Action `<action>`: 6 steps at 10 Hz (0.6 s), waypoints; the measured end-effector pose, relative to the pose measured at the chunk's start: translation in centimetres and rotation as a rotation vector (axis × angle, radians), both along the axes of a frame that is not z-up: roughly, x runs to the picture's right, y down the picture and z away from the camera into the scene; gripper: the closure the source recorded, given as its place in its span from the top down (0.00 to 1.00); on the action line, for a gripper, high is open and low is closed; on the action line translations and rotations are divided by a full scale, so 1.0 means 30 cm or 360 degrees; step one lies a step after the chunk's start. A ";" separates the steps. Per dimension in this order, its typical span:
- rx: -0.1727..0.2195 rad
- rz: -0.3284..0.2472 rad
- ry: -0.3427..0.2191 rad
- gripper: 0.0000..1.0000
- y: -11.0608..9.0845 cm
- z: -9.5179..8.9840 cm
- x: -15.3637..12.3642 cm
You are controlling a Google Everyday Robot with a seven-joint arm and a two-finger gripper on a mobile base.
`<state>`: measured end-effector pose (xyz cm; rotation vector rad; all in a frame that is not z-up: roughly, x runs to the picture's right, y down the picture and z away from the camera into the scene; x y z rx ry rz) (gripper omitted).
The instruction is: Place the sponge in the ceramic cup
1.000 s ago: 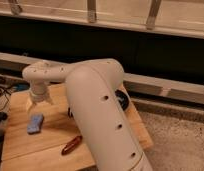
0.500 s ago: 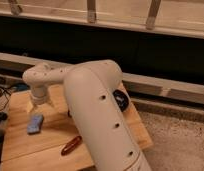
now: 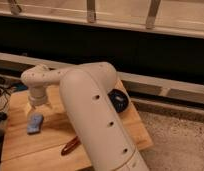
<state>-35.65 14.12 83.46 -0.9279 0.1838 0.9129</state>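
Your pincer (image 3: 38, 108) is hovering low over the bench (image 3: 15, 147), just behind the sponge (image 3: 35, 123), which is lying flat near the left edge; the pincer is spread.

Wooden table (image 3: 17, 150) carries the sponge (image 3: 35, 124) near its left edge. Right of the sponge, nearer the front edge: dark red oblong thing (image 3: 71, 146). Far right of the sponge, toward the back: black dish (image 3: 117, 100). Gripper (image 3: 37, 110) hangs close over the sponge's far end.
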 end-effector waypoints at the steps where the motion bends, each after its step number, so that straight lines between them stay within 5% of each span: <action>1: -0.0028 -0.0018 -0.0008 0.80 0.026 0.026 -0.018; 6: -0.0114 -0.0075 -0.0045 0.80 0.072 0.054 -0.066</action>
